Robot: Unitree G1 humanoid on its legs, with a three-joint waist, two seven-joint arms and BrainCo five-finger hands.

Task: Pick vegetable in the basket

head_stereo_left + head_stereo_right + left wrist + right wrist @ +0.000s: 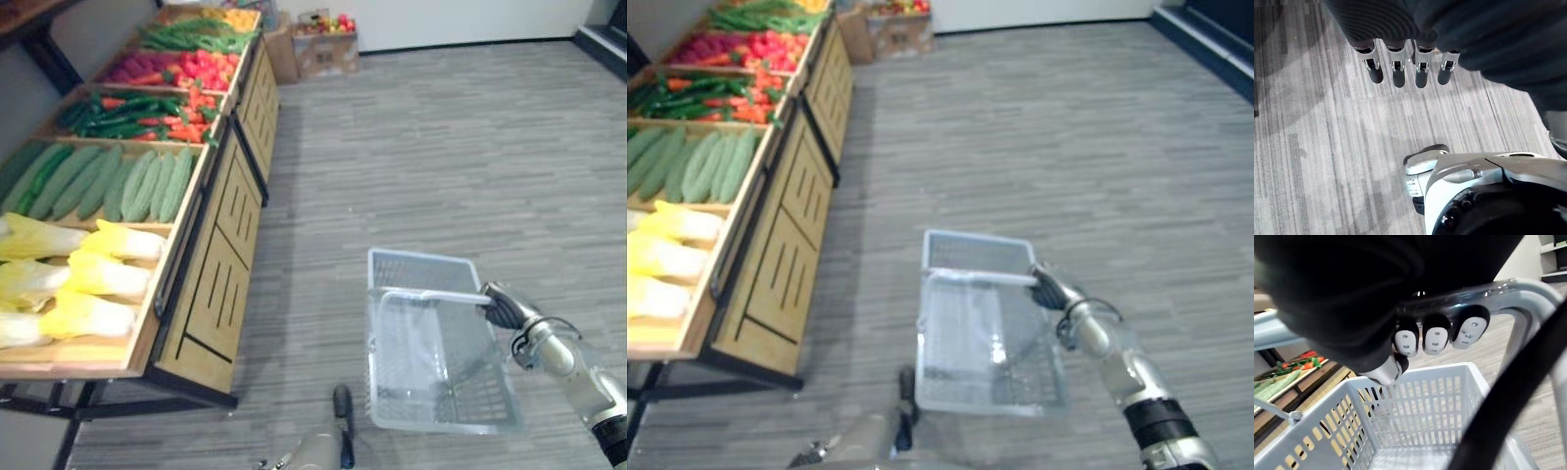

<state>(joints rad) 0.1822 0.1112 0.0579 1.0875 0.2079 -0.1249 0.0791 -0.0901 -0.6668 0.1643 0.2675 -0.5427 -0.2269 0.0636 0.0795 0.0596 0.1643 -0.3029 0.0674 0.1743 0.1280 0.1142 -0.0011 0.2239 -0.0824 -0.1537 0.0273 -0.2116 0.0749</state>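
A white plastic mesh basket hangs well above the grey floor at the lower right, and nothing lies in it. My right hand is shut on its handle; in the right wrist view the fingers curl round the bar. The vegetables lie in a wooden stand on the left: pale yellow cabbages nearest, then green gourds, green peppers, carrots and red peppers. My left hand hangs high over the floor with straight fingers, holding nothing.
The wooden stand runs along the left side, its front corner close to the basket. Cardboard boxes of fruit stand at its far end by the wall. Open grey floor stretches to the right.
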